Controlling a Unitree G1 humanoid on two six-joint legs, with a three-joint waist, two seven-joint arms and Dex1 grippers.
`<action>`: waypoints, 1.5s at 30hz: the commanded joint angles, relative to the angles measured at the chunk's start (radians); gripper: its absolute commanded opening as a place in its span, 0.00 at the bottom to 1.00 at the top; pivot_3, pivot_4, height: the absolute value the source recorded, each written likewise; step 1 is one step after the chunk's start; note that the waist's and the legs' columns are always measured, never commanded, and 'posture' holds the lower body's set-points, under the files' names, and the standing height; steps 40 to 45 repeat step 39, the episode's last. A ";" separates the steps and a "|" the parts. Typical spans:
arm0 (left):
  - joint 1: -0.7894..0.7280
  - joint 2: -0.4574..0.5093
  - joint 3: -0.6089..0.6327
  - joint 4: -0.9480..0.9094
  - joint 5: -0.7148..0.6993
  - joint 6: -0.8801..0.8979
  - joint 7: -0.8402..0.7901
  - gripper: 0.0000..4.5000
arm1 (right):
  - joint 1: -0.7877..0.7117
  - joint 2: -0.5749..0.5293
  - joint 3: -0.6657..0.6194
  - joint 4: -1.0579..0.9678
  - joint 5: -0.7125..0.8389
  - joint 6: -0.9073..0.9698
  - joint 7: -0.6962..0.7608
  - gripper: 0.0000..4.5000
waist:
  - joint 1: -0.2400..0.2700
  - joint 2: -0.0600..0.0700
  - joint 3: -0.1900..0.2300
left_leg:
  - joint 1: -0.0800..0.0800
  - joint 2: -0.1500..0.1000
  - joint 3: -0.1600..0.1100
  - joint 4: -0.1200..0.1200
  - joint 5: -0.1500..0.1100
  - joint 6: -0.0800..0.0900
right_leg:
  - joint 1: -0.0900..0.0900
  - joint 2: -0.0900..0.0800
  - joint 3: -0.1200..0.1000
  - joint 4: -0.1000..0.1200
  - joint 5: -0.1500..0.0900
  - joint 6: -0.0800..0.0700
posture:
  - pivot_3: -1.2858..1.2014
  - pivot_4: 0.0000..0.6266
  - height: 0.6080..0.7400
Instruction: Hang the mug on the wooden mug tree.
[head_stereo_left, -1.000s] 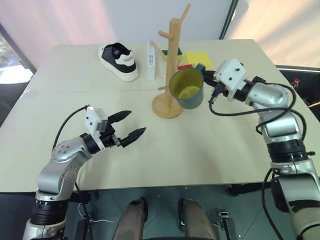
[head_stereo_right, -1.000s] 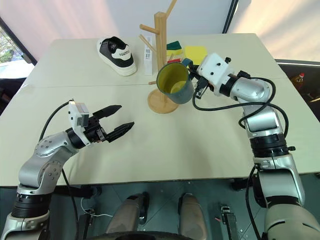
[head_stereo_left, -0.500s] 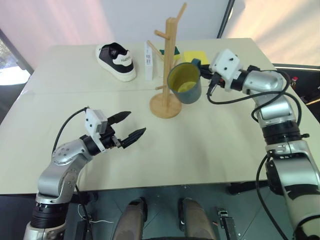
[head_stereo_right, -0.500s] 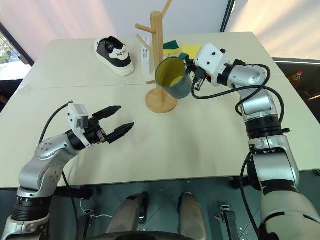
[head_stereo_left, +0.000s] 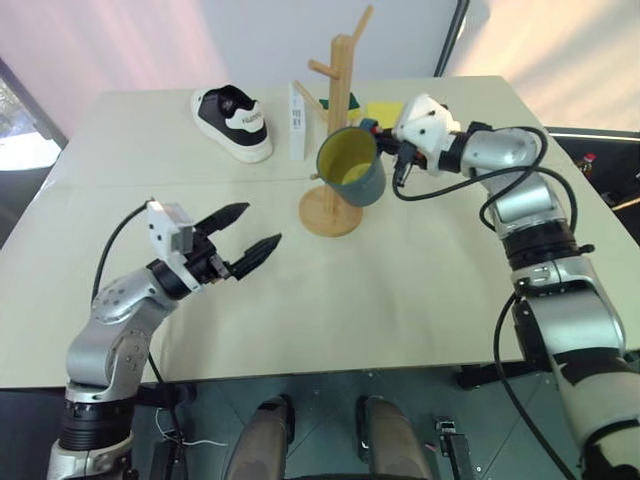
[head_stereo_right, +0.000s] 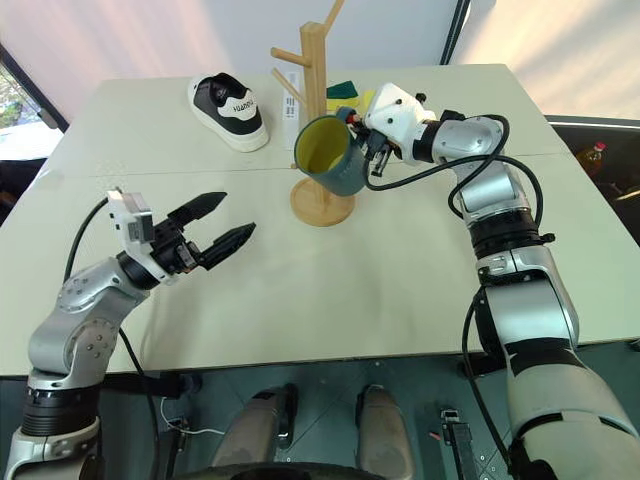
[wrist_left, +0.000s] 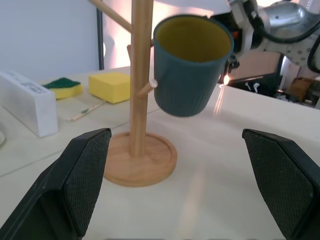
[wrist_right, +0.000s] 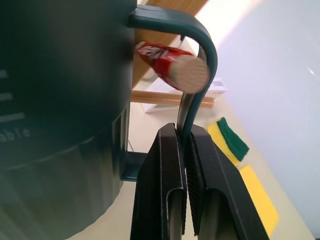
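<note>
Holding the mug (head_stereo_left: 349, 167) by its loop handle, our right pincer (wrist_right: 184, 150) is clamped narrow on the thin handle bar, and the mug hangs in the air just beside the post of the wooden mug tree (head_stereo_left: 338, 120), above its round base. Our left pincer (head_stereo_left: 240, 240) hovers wide apart and empty over the counter (head_stereo_left: 400, 280), well apart from the tree.

We judge the danger is in the small grip: the handle is pinched only on its edge, so the mug can swing or slip if it knocks the post. In the left wrist view a short lower peg seems to touch the mug's wall, though we cannot tell this surely. Pushing there may tip the tree, since the base is light. The loop must stay over the red-wrapped peg tip that pokes through it, or the mug falls on the counter.

For writing, pale letters on the mug's side end in "able". The black and white shoe (head_stereo_left: 235, 122) has a small heel label that we can read only in part.
</note>
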 joint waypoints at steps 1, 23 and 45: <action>-0.007 0.008 0.021 -0.039 -0.015 -0.019 0.004 1.00 | -0.048 0.001 -0.015 0.007 0.000 -0.027 0.000 0.01 | 0.000 0.000 0.000 | 0.000 0.000 0.000 0.000 0.000 0.000 | 0.000 0.000 0.000 0.000 0.000 0.000 | 0.52 0.24 1.00; -0.004 -0.030 0.003 0.092 0.115 -0.077 0.108 1.00 | 0.325 -0.104 -0.326 -0.273 0.232 0.083 -0.129 0.65 | 0.003 0.000 0.000 | 0.001 0.000 0.000 0.001 0.000 0.000 | 0.001 0.000 0.001 0.002 0.000 0.000 | 0.52 0.24 1.00; 0.058 -0.100 0.060 0.288 0.267 -0.191 0.324 1.00 | 0.667 0.081 -0.369 -0.396 0.359 0.191 -0.229 0.65 | 0.006 0.000 0.000 | 0.008 0.000 0.001 0.001 0.000 0.000 | 0.007 0.000 0.002 0.002 -0.001 -0.003 | 0.52 0.24 1.00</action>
